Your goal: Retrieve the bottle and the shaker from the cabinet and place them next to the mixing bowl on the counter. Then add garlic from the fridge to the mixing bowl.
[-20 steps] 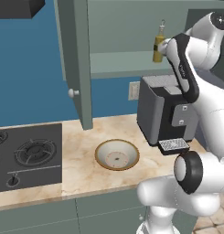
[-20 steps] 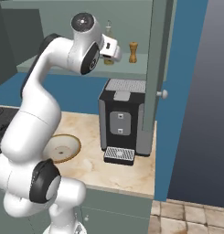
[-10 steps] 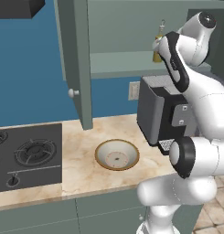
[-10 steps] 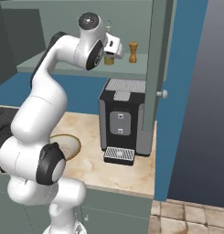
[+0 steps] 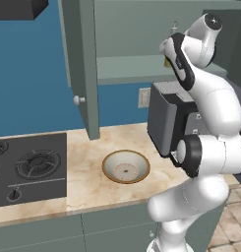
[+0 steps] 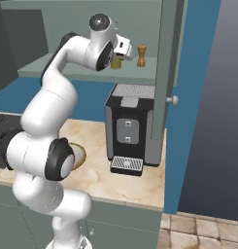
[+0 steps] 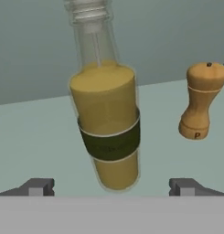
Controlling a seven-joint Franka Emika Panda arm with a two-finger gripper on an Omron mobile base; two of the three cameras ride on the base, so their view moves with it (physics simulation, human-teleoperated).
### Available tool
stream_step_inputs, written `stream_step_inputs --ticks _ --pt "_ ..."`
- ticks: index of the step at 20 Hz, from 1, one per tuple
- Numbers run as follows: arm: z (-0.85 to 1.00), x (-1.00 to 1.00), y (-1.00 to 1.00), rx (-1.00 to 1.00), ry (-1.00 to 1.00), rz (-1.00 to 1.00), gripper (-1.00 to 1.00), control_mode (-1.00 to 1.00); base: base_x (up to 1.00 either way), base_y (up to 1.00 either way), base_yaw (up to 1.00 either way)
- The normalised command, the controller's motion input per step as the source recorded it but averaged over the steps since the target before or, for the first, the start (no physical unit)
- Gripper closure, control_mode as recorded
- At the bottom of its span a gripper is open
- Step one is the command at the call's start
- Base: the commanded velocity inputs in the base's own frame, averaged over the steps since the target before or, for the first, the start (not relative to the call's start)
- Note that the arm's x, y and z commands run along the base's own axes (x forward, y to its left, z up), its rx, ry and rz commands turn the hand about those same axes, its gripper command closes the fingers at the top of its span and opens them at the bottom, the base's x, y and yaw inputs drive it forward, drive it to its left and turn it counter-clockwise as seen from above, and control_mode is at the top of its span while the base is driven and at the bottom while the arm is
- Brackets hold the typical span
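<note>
A clear bottle [image 7: 106, 132] of yellow liquid with a dark label stands on the cabinet shelf [image 7: 35, 137], centred just ahead of my open gripper [image 7: 112, 187]. The fingertips [image 7: 38, 186] sit wide apart on either side of its base, not touching it. A wooden shaker [image 7: 200, 103] stands to the bottle's right. From the right base view the gripper [image 6: 125, 48] is at the shelf, with the bottle [image 6: 115, 63] partly behind the hand and the shaker [image 6: 142, 55] beside it. The mixing bowl [image 5: 126, 166] sits on the counter below. Garlic and fridge are out of view.
A black coffee machine [image 6: 130, 129] stands on the counter under the shelf. The open cabinet door [image 5: 82, 64] hangs left of the arm, another door [image 6: 164, 73] to its right. A stove [image 5: 28, 167] lies at the counter's left.
The arm has reached further up and into the cabinet, bringing the hand close to the bottle. The jaws have stayed wide.
</note>
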Motion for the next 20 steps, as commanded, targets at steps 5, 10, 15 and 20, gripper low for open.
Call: stream_step_inputs --ticks 5,10,15,20 --pt "-0.11 0.13 -0.1 0.0 0.0 0.0 -1.0 -1.0 0.0 0.0 0.0" --pt "-0.08 0.1 -0.07 0.0 0.0 0.0 -1.0 -1.0 0.0 0.0 0.0" --pt "0.0 0.25 0.0 0.0 0.02 0.0 -1.0 -1.0 0.0 0.0 0.0" --pt "-0.03 0.07 0.0 0.0 0.0 0.0 -1.0 -1.0 0.0 0.0 0.0"
